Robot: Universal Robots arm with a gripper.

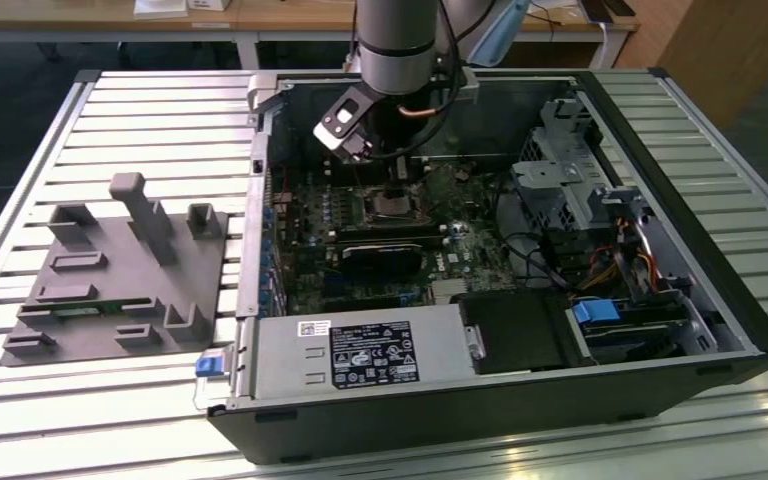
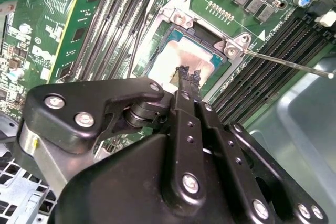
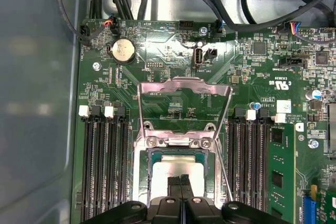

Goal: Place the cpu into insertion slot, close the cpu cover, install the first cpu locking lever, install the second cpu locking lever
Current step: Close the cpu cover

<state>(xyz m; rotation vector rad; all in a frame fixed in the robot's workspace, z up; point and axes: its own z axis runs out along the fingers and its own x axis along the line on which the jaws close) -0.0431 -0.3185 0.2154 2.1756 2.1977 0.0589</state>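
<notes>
Underneath, a ribbed pale metal table (image 1: 131,120) carries the open black computer case (image 1: 518,420), with wooden desks (image 1: 304,12) behind. The dull silvery square cpu (image 3: 161,174) lies in the insertion slot (image 3: 139,169), and the thin cpu cover (image 3: 184,84) stands raised. Above the chip hangs the gripper (image 3: 181,179), its black fingers pressed together.

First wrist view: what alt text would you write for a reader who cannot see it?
The gripper, fingers shut, is poised right at a silvery cpu that sits in its slot on a green motherboard. The metal cover is flipped open beyond the slot, and black memory slots run along both sides.
</notes>
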